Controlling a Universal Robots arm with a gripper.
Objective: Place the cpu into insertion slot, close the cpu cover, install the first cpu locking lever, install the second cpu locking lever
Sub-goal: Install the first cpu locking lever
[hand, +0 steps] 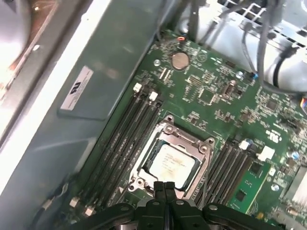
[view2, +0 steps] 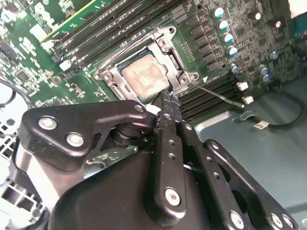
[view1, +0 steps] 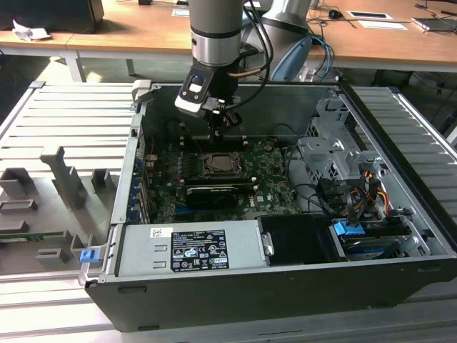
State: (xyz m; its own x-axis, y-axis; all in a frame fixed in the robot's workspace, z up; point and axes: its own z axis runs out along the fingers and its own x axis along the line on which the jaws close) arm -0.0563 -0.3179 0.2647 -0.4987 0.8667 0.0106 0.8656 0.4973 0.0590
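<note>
The pincer (hand: 164, 194) is hanging with its fingers pressed together, gripping nothing, just above the rim of the insertion slot (hand: 144, 158). The cpu (hand: 171, 164) is sitting flat inside that slot, its silver face showing through the window of the cpu cover (hand: 188, 140), which is lying closed over it on the green motherboard (hand: 216, 96) inside the open computer case (view1: 235, 300).

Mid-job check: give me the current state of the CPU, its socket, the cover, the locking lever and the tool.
cpu: seated in socket, face up.
insertion slot: occupied.
cpu cover: down, framing the chip.
locking lever: thin rod angling away from socket, apparently unlatched.
tool: fingers shut, empty, tips at socket edge.
</note>
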